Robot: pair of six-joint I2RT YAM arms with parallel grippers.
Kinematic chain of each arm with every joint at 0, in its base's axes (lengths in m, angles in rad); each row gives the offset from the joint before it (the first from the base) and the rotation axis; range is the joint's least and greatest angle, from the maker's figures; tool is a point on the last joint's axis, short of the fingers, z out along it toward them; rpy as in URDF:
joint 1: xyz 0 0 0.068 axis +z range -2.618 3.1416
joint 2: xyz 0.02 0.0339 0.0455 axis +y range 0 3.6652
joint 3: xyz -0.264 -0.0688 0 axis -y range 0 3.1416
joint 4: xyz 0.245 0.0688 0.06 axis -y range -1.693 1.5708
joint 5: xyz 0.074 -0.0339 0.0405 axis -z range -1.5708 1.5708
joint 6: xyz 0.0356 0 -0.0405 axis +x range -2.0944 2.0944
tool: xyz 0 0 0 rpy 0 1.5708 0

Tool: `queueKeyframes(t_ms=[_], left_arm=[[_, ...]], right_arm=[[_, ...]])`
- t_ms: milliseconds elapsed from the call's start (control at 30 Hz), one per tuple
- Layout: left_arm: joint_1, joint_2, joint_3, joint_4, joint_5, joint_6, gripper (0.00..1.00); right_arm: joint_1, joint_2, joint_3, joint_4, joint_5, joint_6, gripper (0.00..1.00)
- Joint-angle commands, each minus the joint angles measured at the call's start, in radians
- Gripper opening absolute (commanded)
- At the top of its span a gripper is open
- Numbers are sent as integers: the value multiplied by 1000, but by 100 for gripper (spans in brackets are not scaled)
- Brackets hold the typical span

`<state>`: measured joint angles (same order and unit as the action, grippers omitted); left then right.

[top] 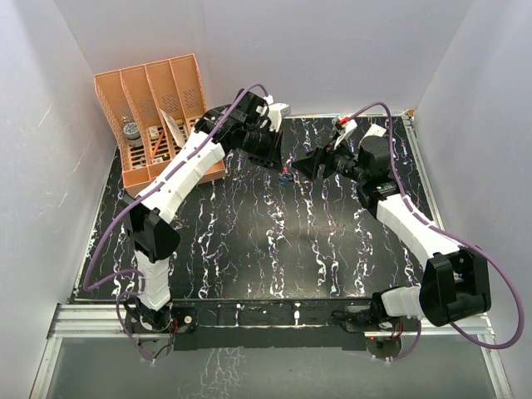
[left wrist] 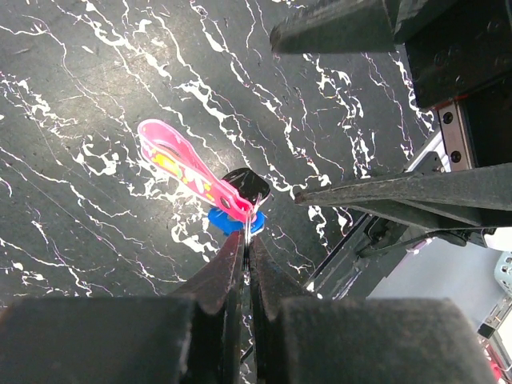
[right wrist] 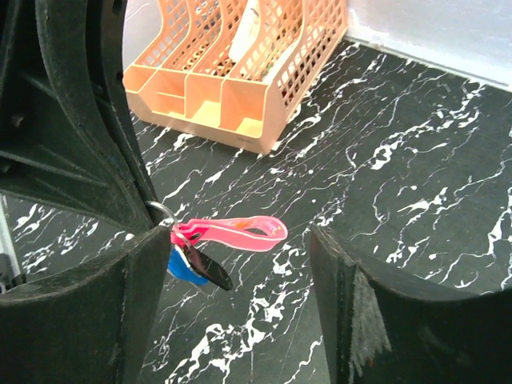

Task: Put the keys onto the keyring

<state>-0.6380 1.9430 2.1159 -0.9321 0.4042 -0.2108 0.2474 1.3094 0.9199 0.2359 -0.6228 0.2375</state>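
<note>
The keyring [left wrist: 184,166] is a pink strap on a thin metal ring [right wrist: 162,212], hanging above the black marbled table [top: 249,241]. My left gripper [left wrist: 246,237] is shut on that ring. Both keys hang from the ring: a blue-headed key [left wrist: 226,221] and a black key [left wrist: 245,185]. They also show in the right wrist view, the blue key [right wrist: 179,267] behind the black key [right wrist: 210,270]. My right gripper [right wrist: 240,276] is open. Its left finger [right wrist: 96,312] is close beside the keys, and the strap [right wrist: 240,231] reaches across the gap without touching its pads. Both grippers meet at the table's far middle [top: 288,169].
An orange mesh file organizer [top: 158,116] stands at the back left with small items in its slots. White walls close in the table on three sides. The table's metal edge rail [left wrist: 352,264] runs near the arm bases.
</note>
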Motion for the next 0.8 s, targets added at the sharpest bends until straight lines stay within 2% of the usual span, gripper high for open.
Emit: queueKeyframes(t_ms=[0, 133, 400, 767], left_arm=[[-3, -11, 37, -21, 23, 7, 0], [-3, -10, 43, -23, 8, 2, 0], [-3, 48, 152, -85, 1, 4, 0], [-3, 46, 151, -84, 8, -8, 0]], right_arm=[[8, 9, 53, 35, -64, 1, 65], [14, -2, 56, 31, -50, -2, 65], [31, -41, 37, -33, -24, -101, 91], [81, -24, -3, -43, 6, -153, 95]])
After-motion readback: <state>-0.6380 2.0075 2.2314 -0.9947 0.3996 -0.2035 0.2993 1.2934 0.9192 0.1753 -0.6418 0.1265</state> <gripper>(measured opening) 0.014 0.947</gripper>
